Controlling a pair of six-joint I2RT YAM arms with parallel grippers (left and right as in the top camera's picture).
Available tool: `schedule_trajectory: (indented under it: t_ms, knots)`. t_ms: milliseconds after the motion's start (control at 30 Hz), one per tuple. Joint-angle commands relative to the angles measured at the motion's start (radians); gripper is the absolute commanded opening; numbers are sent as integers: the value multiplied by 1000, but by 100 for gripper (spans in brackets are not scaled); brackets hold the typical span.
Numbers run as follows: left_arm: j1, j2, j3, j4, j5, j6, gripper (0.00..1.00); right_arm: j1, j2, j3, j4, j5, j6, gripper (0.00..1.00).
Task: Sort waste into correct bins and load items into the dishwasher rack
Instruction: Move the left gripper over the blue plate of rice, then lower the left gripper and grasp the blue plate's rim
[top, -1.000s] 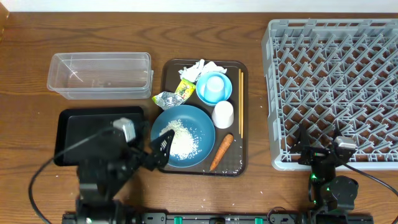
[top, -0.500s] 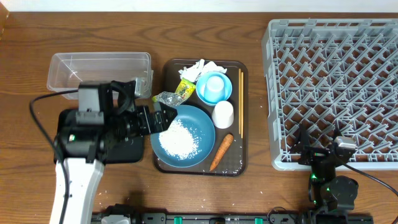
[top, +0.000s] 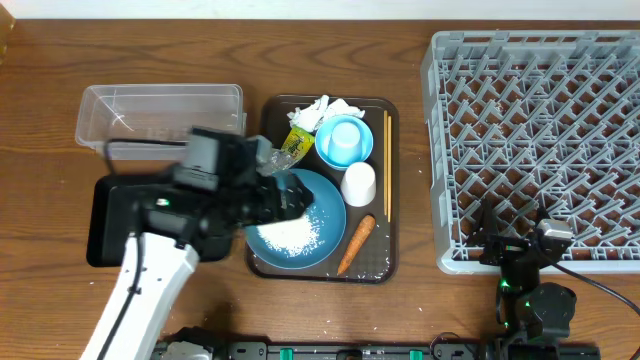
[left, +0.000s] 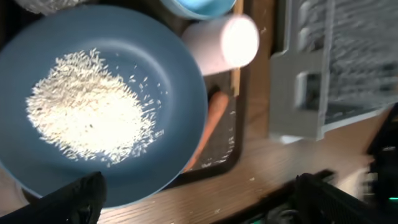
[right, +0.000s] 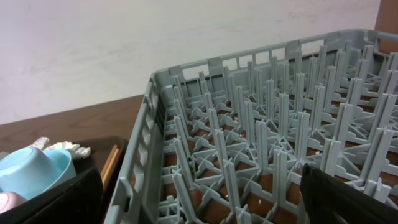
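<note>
Rice heap (left: 87, 118): 1 | cups (top: 345, 140) (top: 358, 183): 2 | left fingers (left: 81, 199), right fingers (right: 56, 202): spread, empty

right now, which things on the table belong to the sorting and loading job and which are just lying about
Part of the job:
- waste: rice, carrot, tissue, foil, wrapper
- bins: clear tub, black tray
- to load: blue bowl, light blue cup, white cup, chopsticks
- grey rack

Just there:
- brown serving tray, only carrying things
- table
</note>
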Motion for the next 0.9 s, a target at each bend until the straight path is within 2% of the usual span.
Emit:
schedule_trajectory:
  t_ms: [0,333,567,867]
  knots:
    - [-117,51,61,-18,-219,-67,98,-18,-8,-1,-5,-3,-8,99]
    - [-322,299,258,-121,-408,-66,98,-18,-8,-1,-5,-3,-8,99]
    - [-338,375,261,-42,-392,-67,98,-18,-8,-1,-5,-3,-8,99]
    - [-340,390,237,-24,-384,-66,98,-18,-8,-1,-5,-3,-8,99]
